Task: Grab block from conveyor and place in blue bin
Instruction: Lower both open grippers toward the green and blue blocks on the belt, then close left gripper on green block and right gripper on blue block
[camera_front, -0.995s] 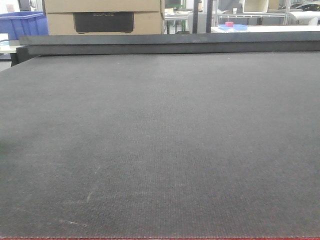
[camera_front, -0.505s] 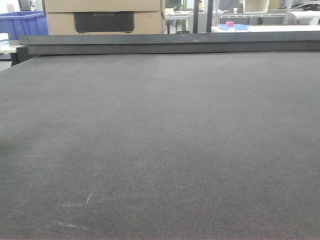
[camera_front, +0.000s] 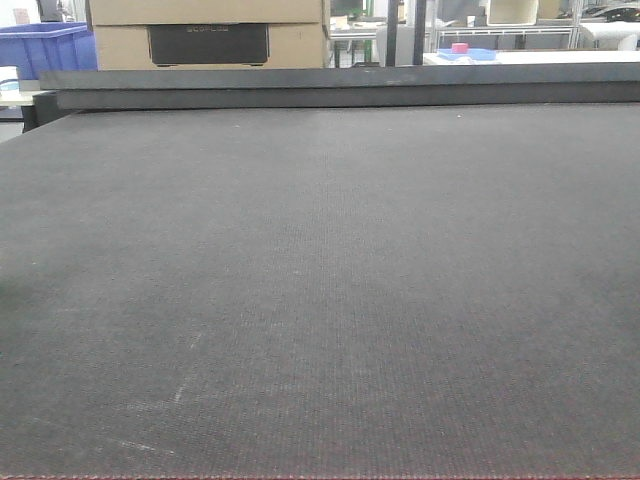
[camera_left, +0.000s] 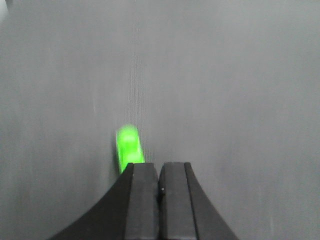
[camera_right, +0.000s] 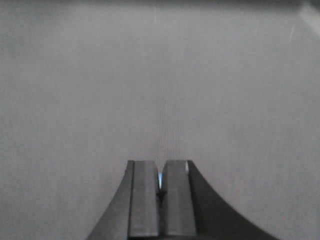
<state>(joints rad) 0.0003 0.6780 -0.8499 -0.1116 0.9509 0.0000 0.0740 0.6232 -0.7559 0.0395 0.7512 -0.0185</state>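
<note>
The conveyor is a wide dark grey woven belt that fills the front view, and no block shows on it there. In the left wrist view a bright green block, blurred, lies on the belt just beyond my left gripper and slightly left of its tips. The left jaws are pressed together with nothing between them. My right gripper is also shut, over bare belt. A blue bin stands far back left, beyond the belt. Neither gripper appears in the front view.
Behind the belt's far rail are stacked cardboard boxes. A white table at the back right carries a blue tray with a pink item. The red frame edge shows at the bottom.
The front view bobs very slightly. Apart from a faint dark shadow now at the belt's right edge, nothing else differs, and no block comes into it.
</note>
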